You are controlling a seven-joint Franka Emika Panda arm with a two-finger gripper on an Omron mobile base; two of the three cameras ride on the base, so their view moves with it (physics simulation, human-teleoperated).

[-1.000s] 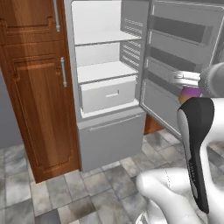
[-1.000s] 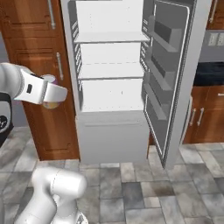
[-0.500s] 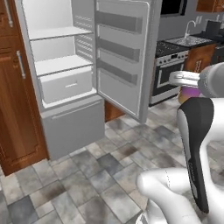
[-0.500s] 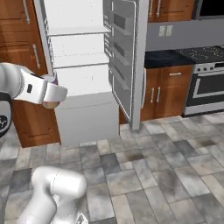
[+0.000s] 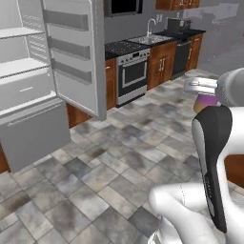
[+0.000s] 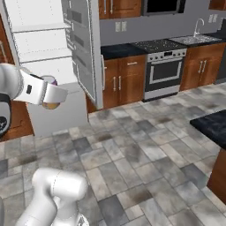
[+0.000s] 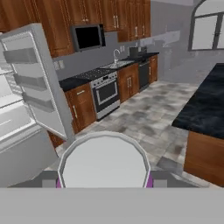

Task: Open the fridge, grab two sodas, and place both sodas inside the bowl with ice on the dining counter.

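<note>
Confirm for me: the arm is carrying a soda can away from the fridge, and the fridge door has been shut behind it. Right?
Not quite. The fridge door stands wide open, as the left base view shows, with its white shelves exposed. The rest holds: the soda can, purple above orange-brown, sits in the jaws of the gripper, away from the fridge.
</note>
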